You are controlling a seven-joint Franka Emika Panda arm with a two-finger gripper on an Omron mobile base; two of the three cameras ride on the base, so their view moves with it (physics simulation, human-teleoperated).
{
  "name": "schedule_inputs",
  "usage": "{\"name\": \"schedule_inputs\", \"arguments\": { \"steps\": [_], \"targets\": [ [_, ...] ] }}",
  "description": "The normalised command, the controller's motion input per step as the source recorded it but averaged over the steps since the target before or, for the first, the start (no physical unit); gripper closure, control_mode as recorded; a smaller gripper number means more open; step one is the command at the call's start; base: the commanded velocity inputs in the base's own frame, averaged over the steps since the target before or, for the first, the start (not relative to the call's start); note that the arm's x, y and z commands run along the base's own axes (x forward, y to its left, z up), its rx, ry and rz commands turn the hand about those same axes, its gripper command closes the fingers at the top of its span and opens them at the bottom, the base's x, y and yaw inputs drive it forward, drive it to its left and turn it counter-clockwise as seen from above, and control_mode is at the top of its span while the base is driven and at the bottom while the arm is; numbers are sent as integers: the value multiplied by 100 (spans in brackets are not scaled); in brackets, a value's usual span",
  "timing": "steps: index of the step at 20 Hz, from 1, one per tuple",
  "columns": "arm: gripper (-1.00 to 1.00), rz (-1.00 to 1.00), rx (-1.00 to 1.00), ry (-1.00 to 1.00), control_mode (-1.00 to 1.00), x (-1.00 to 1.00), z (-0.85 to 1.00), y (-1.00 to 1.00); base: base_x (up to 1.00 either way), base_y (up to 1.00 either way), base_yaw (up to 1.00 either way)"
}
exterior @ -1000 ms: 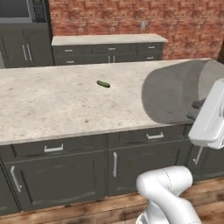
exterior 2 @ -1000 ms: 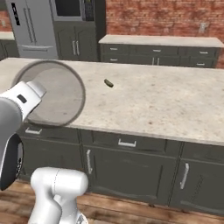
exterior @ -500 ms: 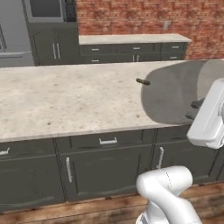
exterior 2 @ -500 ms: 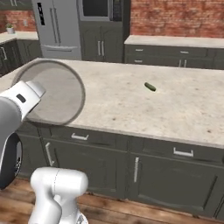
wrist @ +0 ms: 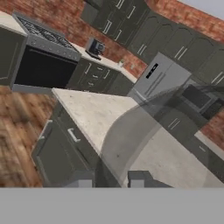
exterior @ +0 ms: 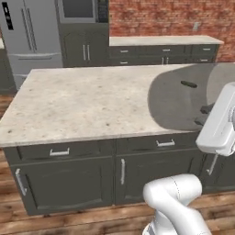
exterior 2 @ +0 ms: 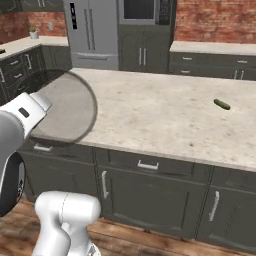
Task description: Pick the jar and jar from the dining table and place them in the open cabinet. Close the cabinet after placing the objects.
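Base drove left; 1 jar (exterior: 183, 98) gripped, seemingly.

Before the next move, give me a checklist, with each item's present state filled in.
1. Gripper shut on the grey jar: ok.
2. Grey jar upright in the grip: cannot tell; it shows as a see-through grey round.
3. Pickle lying on the dining table, apart from the arm: ok.
4. Open cabinet located: not ok; the wall cabinets in the hand view look closed.
5. Jar lifted off the tabletop: ok.
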Motion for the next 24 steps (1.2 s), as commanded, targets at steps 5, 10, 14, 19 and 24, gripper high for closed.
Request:
{"name": "schedule_inputs", "arguments": {
  "steps": [5,10,14,19,24],
  "targets": [
    [100,0,0,0,100,0,0,0,0,100,6],
    [100,0,0,0,100,0,0,0,0,100,6],
    [100,0,0,0,100,0,0,0,0,100,8],
    [100,0,0,0,100,0,0,0,0,69,41],
    [100,0,0,0,100,0,0,0,0,21,81]
  ]
}}
